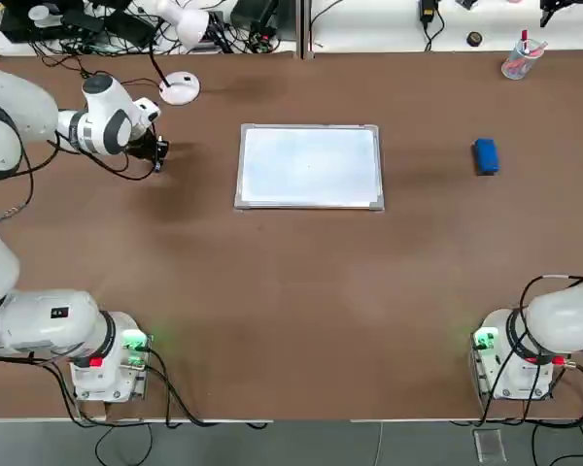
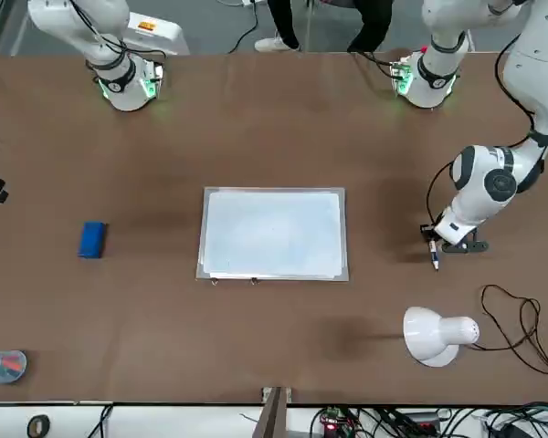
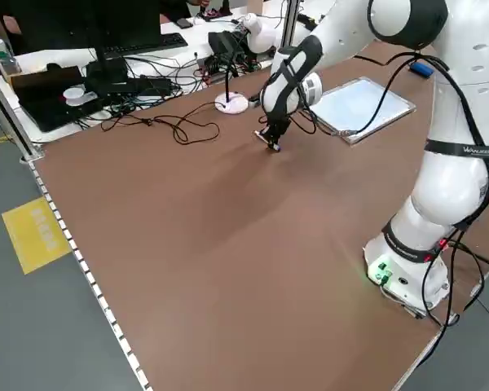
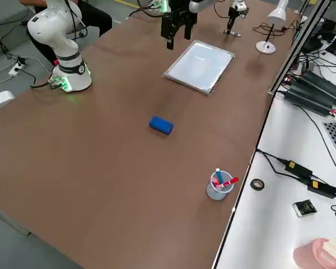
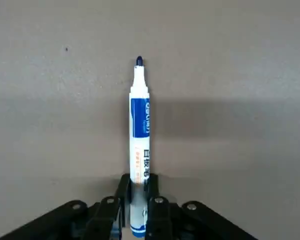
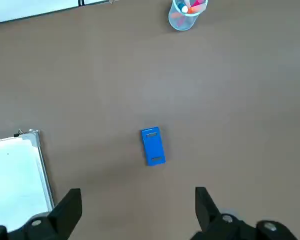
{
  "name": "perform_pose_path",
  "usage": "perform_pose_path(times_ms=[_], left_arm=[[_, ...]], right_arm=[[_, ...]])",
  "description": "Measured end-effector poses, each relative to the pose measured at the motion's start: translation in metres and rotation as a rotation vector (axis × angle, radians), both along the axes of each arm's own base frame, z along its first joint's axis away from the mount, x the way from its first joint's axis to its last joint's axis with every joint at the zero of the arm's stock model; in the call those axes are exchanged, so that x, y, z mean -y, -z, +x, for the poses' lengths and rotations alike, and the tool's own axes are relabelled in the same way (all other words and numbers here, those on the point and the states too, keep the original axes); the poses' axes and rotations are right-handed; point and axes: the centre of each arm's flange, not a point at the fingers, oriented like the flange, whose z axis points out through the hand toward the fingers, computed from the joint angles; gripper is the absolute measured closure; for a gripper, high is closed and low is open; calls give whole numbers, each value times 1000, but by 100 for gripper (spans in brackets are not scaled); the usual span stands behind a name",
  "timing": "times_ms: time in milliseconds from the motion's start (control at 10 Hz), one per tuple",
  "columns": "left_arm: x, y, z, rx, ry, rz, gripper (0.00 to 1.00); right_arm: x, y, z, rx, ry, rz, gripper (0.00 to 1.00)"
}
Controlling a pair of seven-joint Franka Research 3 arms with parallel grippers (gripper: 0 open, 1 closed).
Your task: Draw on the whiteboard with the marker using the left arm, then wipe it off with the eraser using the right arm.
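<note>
fingers point(image 5: 108, 210) clamping marker point(image 5: 139, 145), tip outward

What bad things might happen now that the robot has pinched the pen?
The left gripper pinches the marker only near its back end, so the long pen might tilt or slip when pressed down. The whiteboard lies loose on the table, so drawing might push it sideways. The marker's tip is bare, so it might smear the table on the way over.
</note>
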Motion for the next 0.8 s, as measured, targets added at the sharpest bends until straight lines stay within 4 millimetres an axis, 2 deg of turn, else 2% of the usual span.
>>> perform_pose_path(times_ms=[200,400,600,800], left_arm=[[3,-3,3,0,3,-1,82],[14,-15,11,-46,-17,-2,82],[51,-50,25,-133,-77,-37,82],[98,-102,38,-220,-152,-119,82]], right_arm=[[0,0,0,0,0,0,0],[0,0,0,0,0,0,0],[0,0,0,0,0,0,0],[0,0,0,0,0,0,0]])
